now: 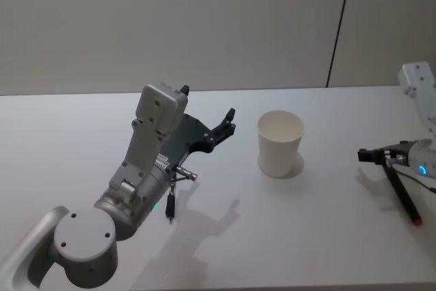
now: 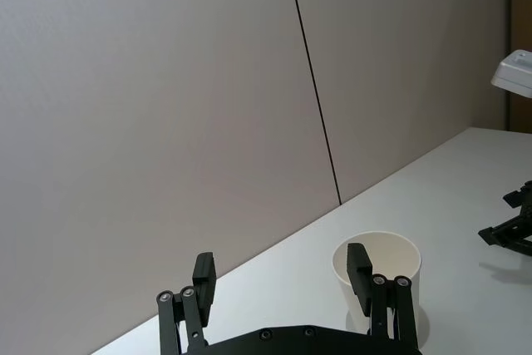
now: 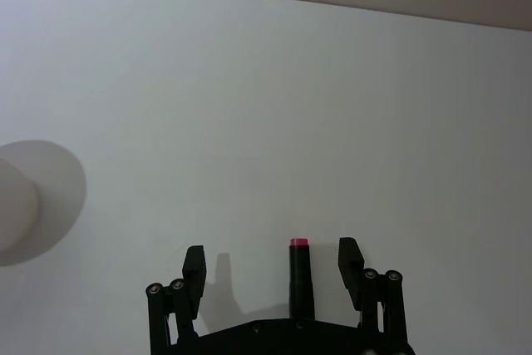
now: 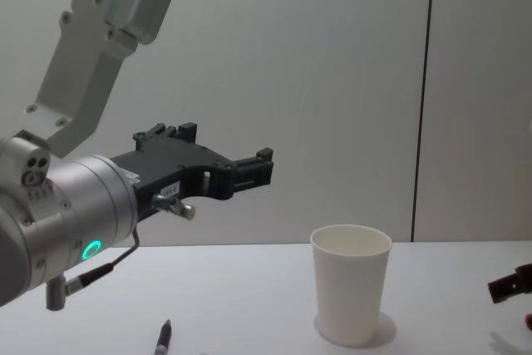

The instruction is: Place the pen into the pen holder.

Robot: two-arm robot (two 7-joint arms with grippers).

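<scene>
**Now: pen ungripped, cup open and ready**

Your right end effector (image 3: 272, 255) sits low at the right side of the surface (image 1: 82, 134) with its fingers spread wide. The pen (image 3: 299, 284), a black barrel with a pink end, lies in the gap between them. In the right wrist view neither finger touches it, so you have no hold yet.

The pen holder (image 1: 280, 142) is a plain white paper cup. It stands upright near the middle of the surface, mouth open, well apart from the pen and to its left.

Your left end effector (image 2: 281, 265) hangs raised above the surface, to the left of the cup. Its fingers are also apart and hold nothing.

Expect the pen to be light, stiff and smooth, and a round barrel will likely roll or swivel if only one finger meets it first. Close squarely across the barrel near its middle, so that it neither pivots in the grip nor droops at one end.

The cup looks thin-walled and very light, with nothing in it to weigh it down. A knock on the rim or side could slide it or tip it over. Bring the pen over the mouth end-down and release low inside, keeping clear of the rim.
</scene>
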